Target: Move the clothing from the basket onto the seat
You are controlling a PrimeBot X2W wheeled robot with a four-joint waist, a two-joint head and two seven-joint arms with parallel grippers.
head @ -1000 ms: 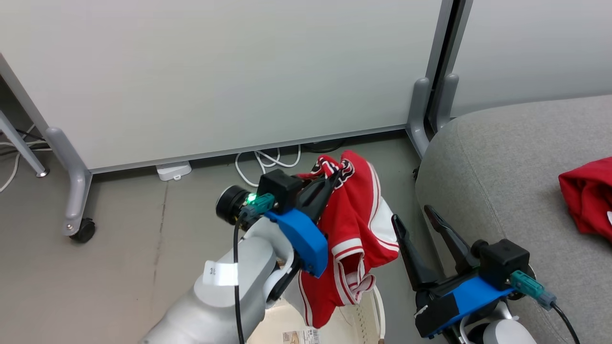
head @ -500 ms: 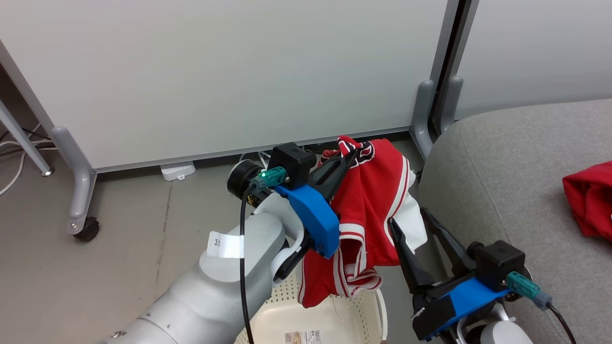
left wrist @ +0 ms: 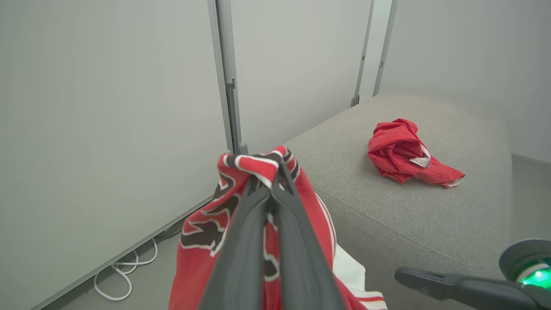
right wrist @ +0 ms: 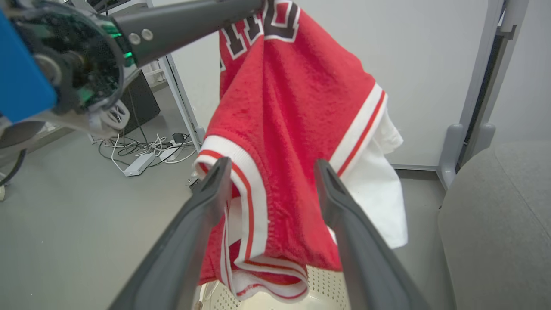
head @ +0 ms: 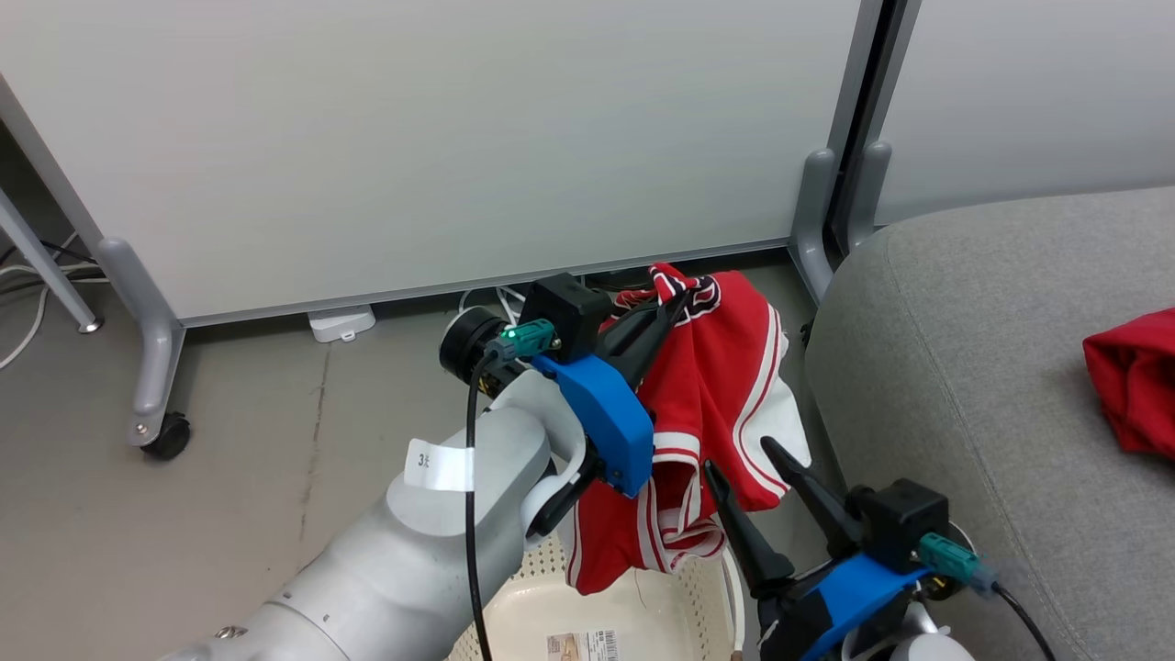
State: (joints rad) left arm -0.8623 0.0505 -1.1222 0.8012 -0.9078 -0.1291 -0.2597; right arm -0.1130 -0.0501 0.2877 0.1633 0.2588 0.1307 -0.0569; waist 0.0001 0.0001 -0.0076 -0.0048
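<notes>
A red basketball jersey (head: 711, 404) with white trim and black-and-white lettering hangs in the air above the cream perforated basket (head: 643, 615). My left gripper (head: 675, 298) is shut on the jersey's top edge (left wrist: 258, 165). My right gripper (head: 739, 459) stands open just below and right of it, its fingers (right wrist: 215, 181) on either side of the jersey's lower part (right wrist: 280, 206), not closed on it. A plain red shirt (left wrist: 404, 150) lies crumpled on the grey seat (head: 964, 367), also seen as a red shirt (head: 1134, 376) at the head view's right edge.
White partition panels (head: 441, 147) on grey wheeled legs (head: 151, 367) stand behind the basket. White cables and a power strip (head: 340, 326) lie on the grey floor under the panel. The seat's rounded edge is close to the right of the hanging jersey.
My left gripper lifted the jersey up and toward the seat. My right gripper shifted left and now brackets the jersey's lower part. The head camera also shifted slightly.
</notes>
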